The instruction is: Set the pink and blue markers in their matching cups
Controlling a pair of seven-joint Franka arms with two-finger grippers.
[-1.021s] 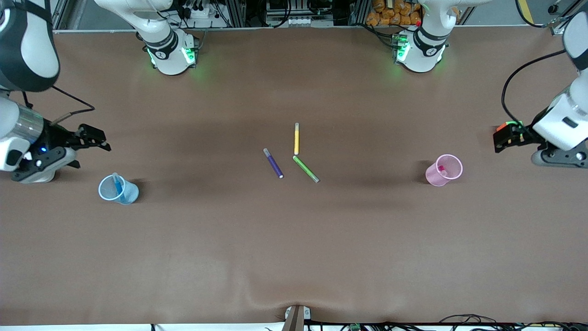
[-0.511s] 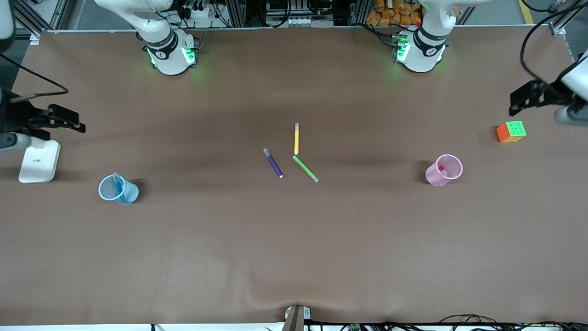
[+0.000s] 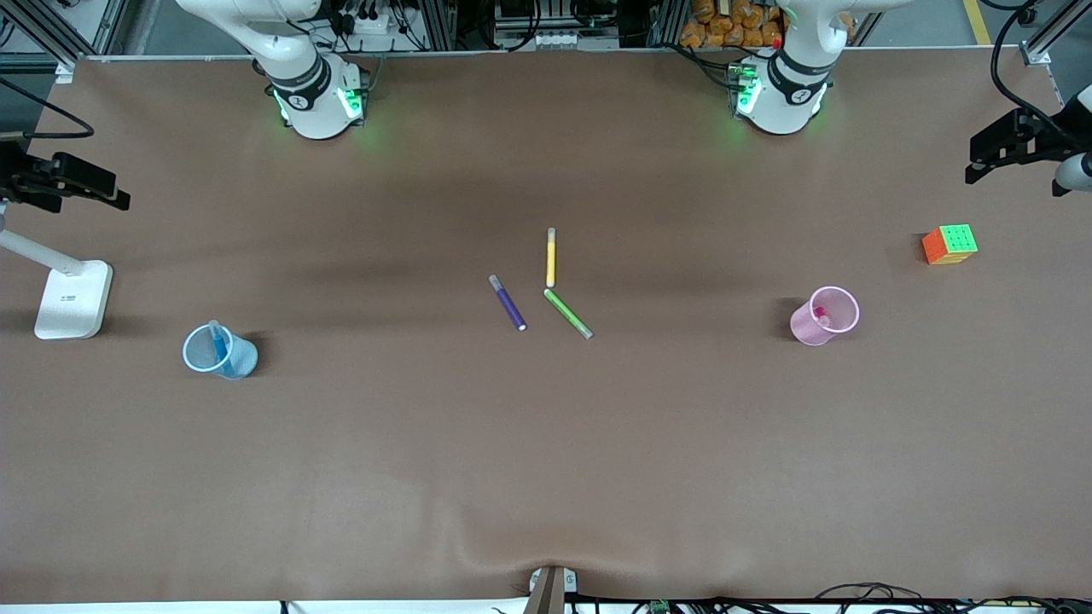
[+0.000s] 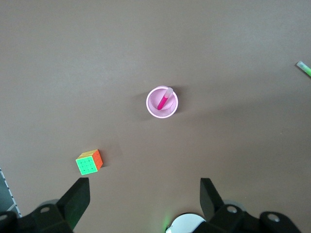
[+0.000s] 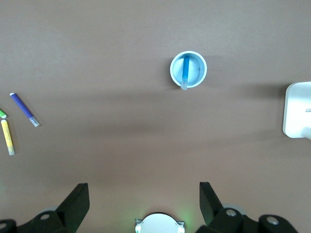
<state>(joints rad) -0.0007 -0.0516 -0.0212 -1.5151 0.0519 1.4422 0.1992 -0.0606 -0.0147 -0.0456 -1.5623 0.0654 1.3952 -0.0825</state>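
Note:
The light blue cup [image 3: 220, 352] stands toward the right arm's end of the table with the blue marker [image 3: 220, 341] upright in it. Both show in the right wrist view: cup [image 5: 196, 73], marker [image 5: 185, 72]. The pale pink cup [image 3: 824, 315] stands toward the left arm's end with the pink marker [image 3: 820, 314] in it; cup [image 4: 156, 105] and marker [image 4: 164, 98] show in the left wrist view. My right gripper [image 3: 111, 194] is open and empty, high at the table's end, apart from the blue cup. My left gripper [image 3: 981, 162] is open and empty, high over its end.
A purple pen [image 3: 508, 303], a yellow pen [image 3: 551, 257] and a green pen [image 3: 568, 313] lie at the table's middle. A colour cube [image 3: 949, 244] sits beside the pink cup's end. A white lamp base [image 3: 72, 298] stands by the blue cup's end.
Both arms have drawn back and up toward the table's ends. The lamp base and the cube, covered by the grippers before, now show. Cups and markers have not moved.

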